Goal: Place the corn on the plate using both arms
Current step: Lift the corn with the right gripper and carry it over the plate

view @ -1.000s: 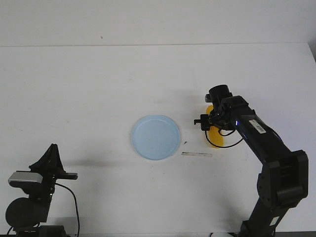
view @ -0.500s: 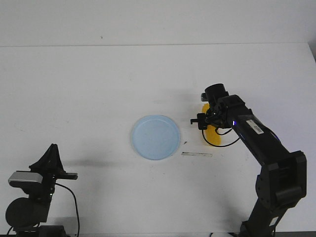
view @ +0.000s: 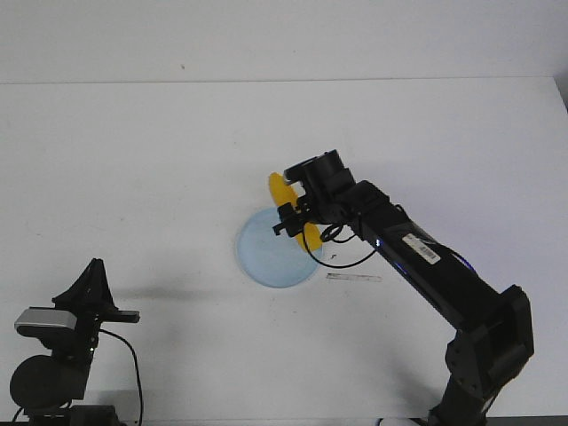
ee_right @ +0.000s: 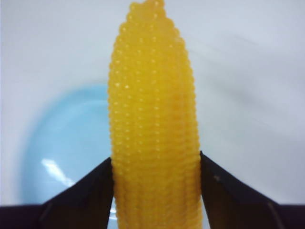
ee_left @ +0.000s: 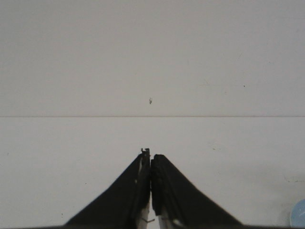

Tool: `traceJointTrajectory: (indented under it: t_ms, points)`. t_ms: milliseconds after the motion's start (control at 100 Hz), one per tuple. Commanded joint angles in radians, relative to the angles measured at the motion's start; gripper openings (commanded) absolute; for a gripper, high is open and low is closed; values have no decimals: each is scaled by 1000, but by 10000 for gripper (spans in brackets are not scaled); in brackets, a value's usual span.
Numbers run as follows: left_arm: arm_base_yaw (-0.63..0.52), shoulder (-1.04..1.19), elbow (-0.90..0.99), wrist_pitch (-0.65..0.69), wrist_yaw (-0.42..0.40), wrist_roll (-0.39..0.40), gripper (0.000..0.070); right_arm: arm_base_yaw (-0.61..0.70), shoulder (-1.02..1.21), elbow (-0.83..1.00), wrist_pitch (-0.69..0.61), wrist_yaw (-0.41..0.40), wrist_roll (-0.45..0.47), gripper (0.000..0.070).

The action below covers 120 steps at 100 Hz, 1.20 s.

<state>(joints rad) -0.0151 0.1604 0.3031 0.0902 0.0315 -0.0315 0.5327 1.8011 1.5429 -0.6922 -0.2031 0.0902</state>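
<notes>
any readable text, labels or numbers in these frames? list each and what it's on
No text can be read.
White label on the right arm, front view: dark print, too small and blurred to read.
Thin pale strip on the table beside the plate: no marks can be made out.
The corn, the plate and the left gripper show no print.

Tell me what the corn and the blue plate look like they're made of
The corn looks like moulded plastic or rubber, likely a toy: uniform yellow-orange, regular rows of tiny bumps, a slight sheen. The right gripper clamps it without visibly denting it. The plate looks like smooth, glossy plastic: even pale blue with a bright reflected highlight. Neither material is certain from looks alone.
</notes>
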Motion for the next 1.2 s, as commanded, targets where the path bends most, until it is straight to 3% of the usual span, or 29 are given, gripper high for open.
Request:
traceJointTrajectory:
  t_ms: [0,360,710,1190]
  points:
    - [2,-3,8,14,0,13,1,36,14,18,35,-10,-16,258]
    - [2,-3,8,14,0,13,1,129,70,18,26,-7,-10,258]
    - [2,-3,8,14,0,13,1,127,119,17,-48,-6,18,259]
    - [2,-3,8,14,0,13,1,108,150,17,-56,-5,18,260]
